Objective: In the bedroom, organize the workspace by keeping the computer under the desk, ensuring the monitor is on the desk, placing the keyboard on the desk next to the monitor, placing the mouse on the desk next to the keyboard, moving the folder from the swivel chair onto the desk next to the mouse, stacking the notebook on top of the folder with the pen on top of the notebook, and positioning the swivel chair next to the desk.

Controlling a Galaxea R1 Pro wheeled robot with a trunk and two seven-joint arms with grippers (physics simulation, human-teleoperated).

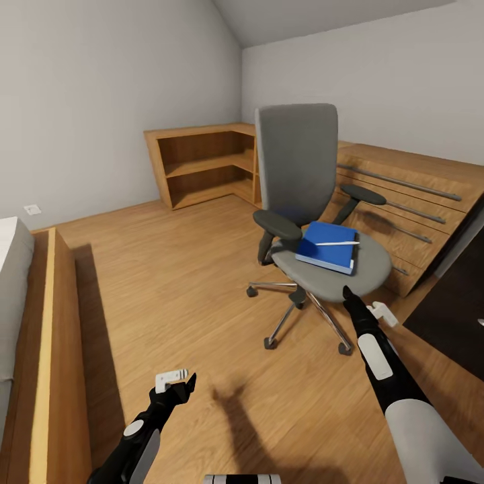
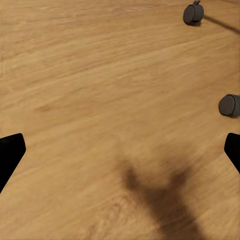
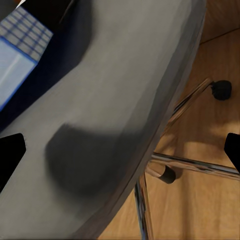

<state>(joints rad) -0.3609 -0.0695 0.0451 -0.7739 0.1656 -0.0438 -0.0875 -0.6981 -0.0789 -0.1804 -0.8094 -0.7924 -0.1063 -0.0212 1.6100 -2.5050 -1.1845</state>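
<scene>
Right end effector [image 1: 363, 304] spread, at swivel chair [image 1: 316, 222] seat edge; advance level, pinch folder [image 1: 327, 247] near edge.

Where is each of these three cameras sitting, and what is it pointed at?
Head view: high on the robot, looking down at the swivel chair carrying the folder; both arms show.
Left wrist view: by the left gripper, facing the floor; open fingertips show.
Right wrist view: by the right gripper, over the seat.
Shared: chair, floor.
</scene>
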